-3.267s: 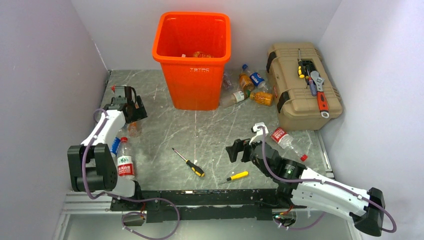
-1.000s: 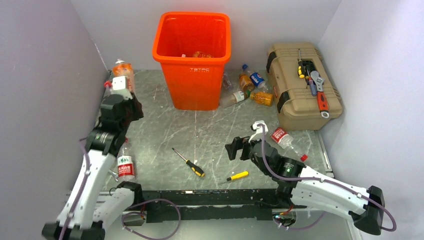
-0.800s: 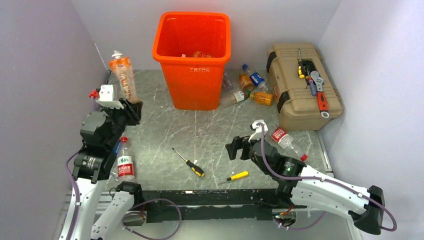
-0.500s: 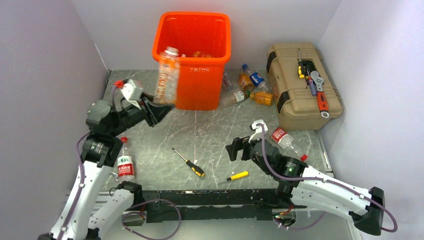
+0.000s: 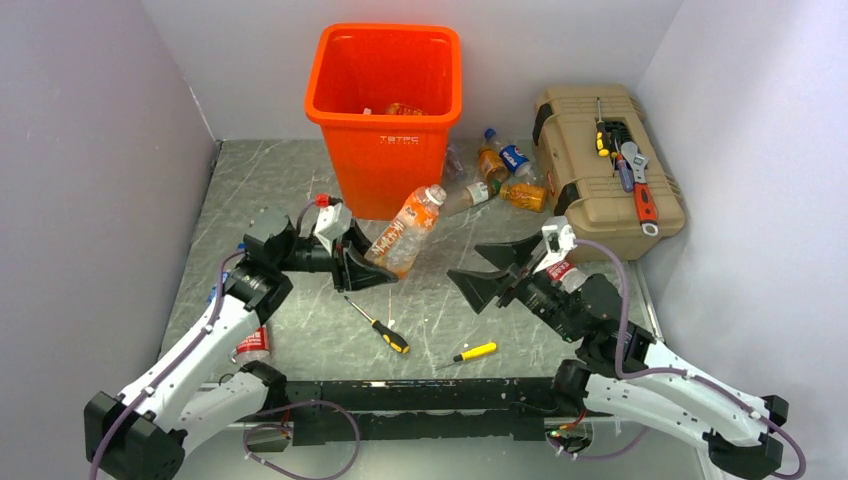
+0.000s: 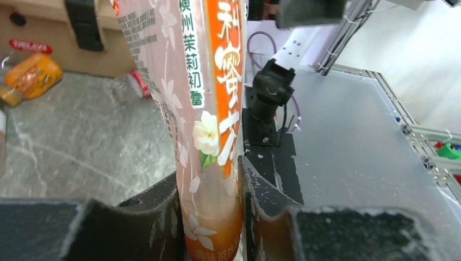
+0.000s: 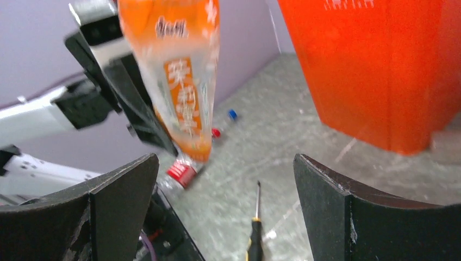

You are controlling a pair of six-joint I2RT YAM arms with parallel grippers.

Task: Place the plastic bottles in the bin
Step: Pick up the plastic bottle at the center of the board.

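My left gripper is shut on the base of a clear bottle with an orange label, which is tilted with its cap toward the bin. In the left wrist view the bottle stands tight between both fingers. My right gripper is wide open, facing that bottle from the right and apart from it. The right wrist view shows the bottle ahead and the bin at right. More bottles lie right of the bin, one by my right arm and one under my left arm.
A tan toolbox with tools on its lid stands at back right. Two yellow-handled screwdrivers lie on the table in front of the grippers, one between my right fingers in the wrist view. Walls close in on three sides.
My left arm swung the held bottle from low by the left wall rightward and up over the table's middle. My right arm rose and turned toward it, still open.
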